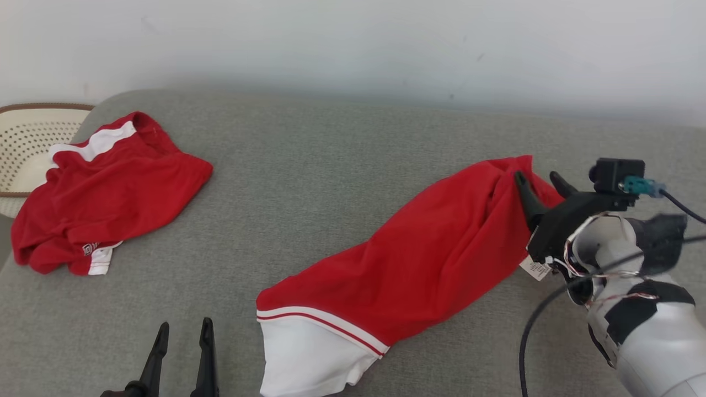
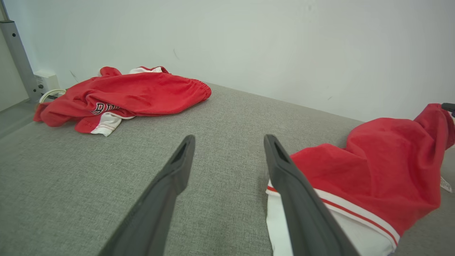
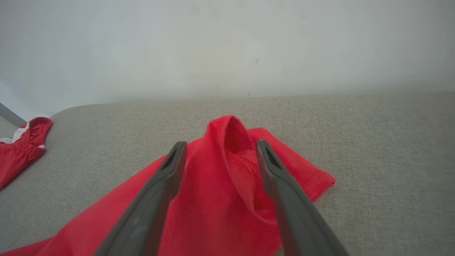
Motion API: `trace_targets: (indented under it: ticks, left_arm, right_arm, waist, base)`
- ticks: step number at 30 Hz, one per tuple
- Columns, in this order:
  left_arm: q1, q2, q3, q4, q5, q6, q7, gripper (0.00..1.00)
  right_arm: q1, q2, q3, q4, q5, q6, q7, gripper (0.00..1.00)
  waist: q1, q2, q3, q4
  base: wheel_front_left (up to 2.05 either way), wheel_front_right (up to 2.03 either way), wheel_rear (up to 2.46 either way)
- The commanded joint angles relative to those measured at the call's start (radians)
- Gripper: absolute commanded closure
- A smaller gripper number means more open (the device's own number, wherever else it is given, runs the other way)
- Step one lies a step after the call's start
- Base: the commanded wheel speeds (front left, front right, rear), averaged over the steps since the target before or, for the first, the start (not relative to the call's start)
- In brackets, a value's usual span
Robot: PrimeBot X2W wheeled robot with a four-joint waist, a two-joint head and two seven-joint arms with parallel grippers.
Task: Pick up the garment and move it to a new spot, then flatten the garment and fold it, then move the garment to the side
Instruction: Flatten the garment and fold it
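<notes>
- Dark fingers of the left tool (image 1: 185,325) are seen at the near edge, spread wide, nothing between them, held above the bare grey padded surface (image 1: 309,182).
- Just to their right the white hem of the garment (image 1: 430,253) is noted: a broad white band edged with a thin red stripe, lying nearest the robot.
- From that hem the red body of the garment is stretched in a long diagonal away and to the right, flat low down and bunched at the far end. It lies right of centre on the surface.
- A small white label (image 1: 535,268) is seen at the garment's right edge, beside the right wrist.
- The right tool (image 1: 536,177) is placed at the bunched far end. Its fingers are parted wide, and an upright fold of red cloth stands between them without being pinched, as seen in the right wrist view.
- Well apart, at the far left of the surface, a second red garment (image 1: 110,193) with white trim is left crumpled in a heap.
- Beyond that heap a cream perforated basket (image 1: 33,140) with a brown rim is partly seen off the surface's edge.
- A plain pale wall (image 1: 353,44) is recorded behind everything.
</notes>
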Motion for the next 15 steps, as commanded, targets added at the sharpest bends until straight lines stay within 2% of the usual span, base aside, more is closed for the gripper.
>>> trace_targets:
  ticks: [1,8,12,15]
  left_arm:
    - [0.008,0.000,0.005,0.000,0.000,0.001,-0.006,0.00]
    - [0.014,0.000,0.003,-0.006,0.003,0.001,-0.006,0.00]
    - [0.016,0.000,-0.011,-0.018,0.001,0.010,-0.006,0.00]
    - [0.023,0.000,-0.012,-0.025,0.002,0.011,-0.006,0.00]
  right_arm:
    - [0.028,-0.017,0.008,-0.030,0.011,0.000,-0.025,0.00]
    - [0.105,-0.082,-0.011,-0.120,0.024,0.000,-0.098,0.00]
    - [0.221,-0.118,-0.056,-0.201,0.025,0.000,-0.124,0.00]
    - [0.294,-0.119,-0.093,-0.244,0.014,0.000,-0.122,0.00]
  waist:
    - [0.0000,0.0000,-0.002,-0.018]
    - [0.0000,0.0000,-0.004,-0.048]
    - [0.0000,0.0000,0.001,-0.047]
    - [0.0000,0.0000,0.007,-0.045]
  base:
    - [0.00,0.00,0.00]
    - [0.00,0.00,0.00]
    - [0.00,0.00,0.00]
    - [0.00,0.00,0.00]
